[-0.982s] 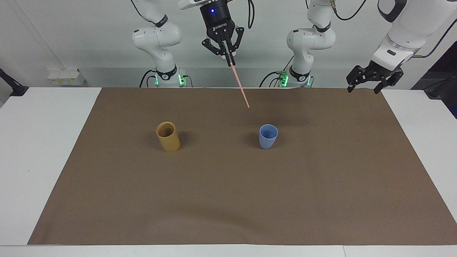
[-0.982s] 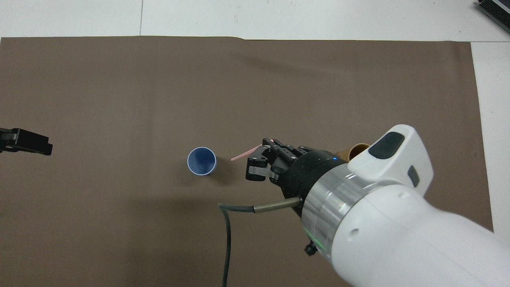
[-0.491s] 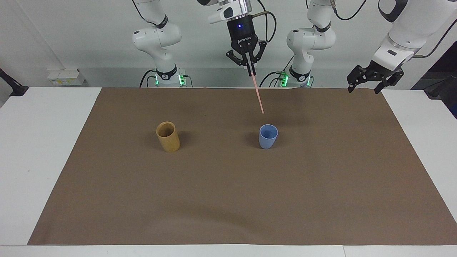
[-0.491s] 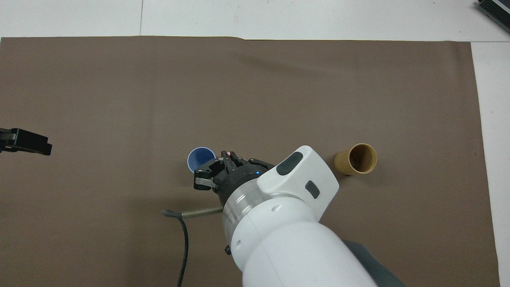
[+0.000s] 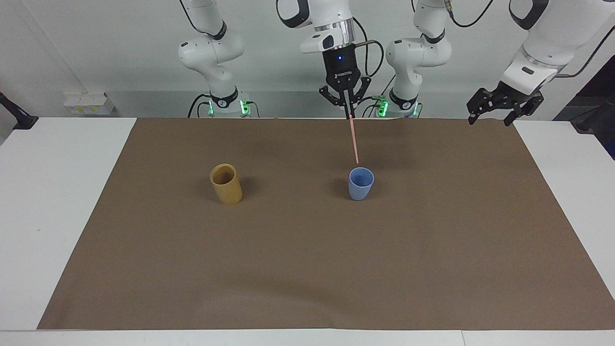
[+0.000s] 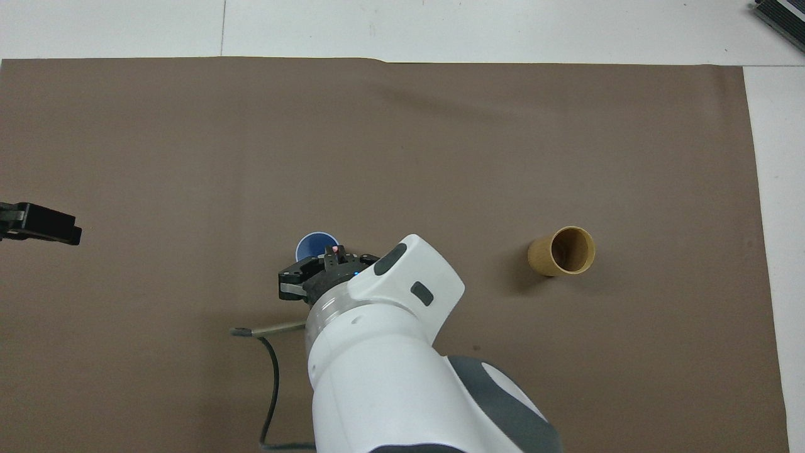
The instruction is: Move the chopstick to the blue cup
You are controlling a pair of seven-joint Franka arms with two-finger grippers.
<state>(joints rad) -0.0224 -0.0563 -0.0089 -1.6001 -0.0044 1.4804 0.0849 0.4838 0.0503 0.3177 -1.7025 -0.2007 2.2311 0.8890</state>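
White glossy arms [image 5: 211, 53], black end effectors [image 5: 347, 98], green base lights [image 5: 245, 106], grey cable [image 6: 272, 384].

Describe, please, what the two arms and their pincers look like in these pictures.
Both arms are glossy white with rounded segments, dark grey joint patches and silver wrist rings. Green lights glow at their bases. The right pincer is black, with white lettering and a small blue light on its body; a dark cable loops from its wrist. The left pincer is black too.

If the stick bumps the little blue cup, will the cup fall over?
Probably it could. The blue cup narrows to a small base and looks empty, so it is likely light and tippy. The chopstick, pinched by the right end effector, stays straight, so it looks stiff enough to push it.
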